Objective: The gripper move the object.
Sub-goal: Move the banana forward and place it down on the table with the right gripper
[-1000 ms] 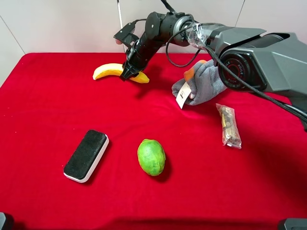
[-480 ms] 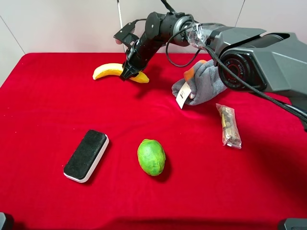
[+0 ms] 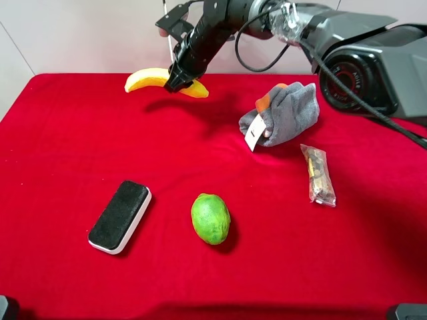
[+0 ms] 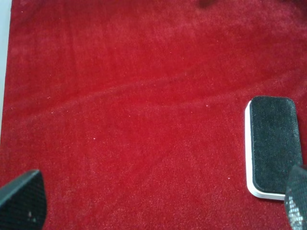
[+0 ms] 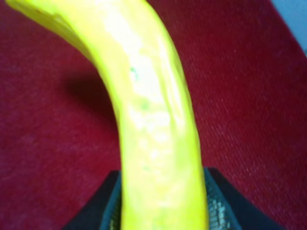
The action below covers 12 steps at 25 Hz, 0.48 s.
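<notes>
The long yellow banana (image 3: pixel 150 78) hangs lifted above the red cloth at the back left, with its shadow on the cloth below it. My right gripper (image 3: pixel 177 82) is shut on the banana near its middle. In the right wrist view the banana (image 5: pixel 148 110) fills the frame between the two black fingers (image 5: pixel 218 208). My left gripper (image 4: pixel 158 201) is open and empty over bare red cloth, with the black-topped eraser block (image 4: pixel 273 143) beside one finger. The left arm does not show in the exterior view.
The black-topped white eraser (image 3: pixel 120 215) lies at the front left and the round green fruit (image 3: pixel 211 218) beside it. A grey cloth bundle with a white tag (image 3: pixel 280 115) and a clear packet (image 3: pixel 318 175) lie at the right. The red table cloth (image 3: pixel 67 147) meets a white wall behind.
My right gripper has risen with the banana, lifting it off the cloth. The other objects have not moved.
</notes>
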Motion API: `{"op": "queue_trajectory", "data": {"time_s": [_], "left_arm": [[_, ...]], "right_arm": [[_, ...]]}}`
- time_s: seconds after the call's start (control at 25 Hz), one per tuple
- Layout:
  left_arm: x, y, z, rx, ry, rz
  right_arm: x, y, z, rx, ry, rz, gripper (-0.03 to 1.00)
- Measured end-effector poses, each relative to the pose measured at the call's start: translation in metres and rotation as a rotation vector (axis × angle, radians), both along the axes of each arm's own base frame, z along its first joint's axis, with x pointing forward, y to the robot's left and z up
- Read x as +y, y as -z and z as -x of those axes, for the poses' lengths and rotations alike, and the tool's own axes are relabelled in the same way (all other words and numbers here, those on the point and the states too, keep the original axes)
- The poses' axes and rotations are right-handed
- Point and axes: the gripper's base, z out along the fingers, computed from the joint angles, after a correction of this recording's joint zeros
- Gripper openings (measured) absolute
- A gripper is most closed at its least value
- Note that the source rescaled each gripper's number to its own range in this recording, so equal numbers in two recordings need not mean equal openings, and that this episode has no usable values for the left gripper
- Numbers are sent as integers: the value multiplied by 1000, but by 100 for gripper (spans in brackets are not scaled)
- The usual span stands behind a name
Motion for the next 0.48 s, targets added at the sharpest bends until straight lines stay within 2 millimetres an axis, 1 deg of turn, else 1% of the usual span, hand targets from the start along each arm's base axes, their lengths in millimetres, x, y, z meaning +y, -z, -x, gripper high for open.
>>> {"op": "queue_trajectory", "data": {"time_s": [0.2,0.48], "left_arm": [[0,0,0,0,0,0],[0,0,0,0,0,0]], "right_arm": [[-3,-11,7,37,-24,52,0],[4,-30,22,49,-67,83,0]]}}
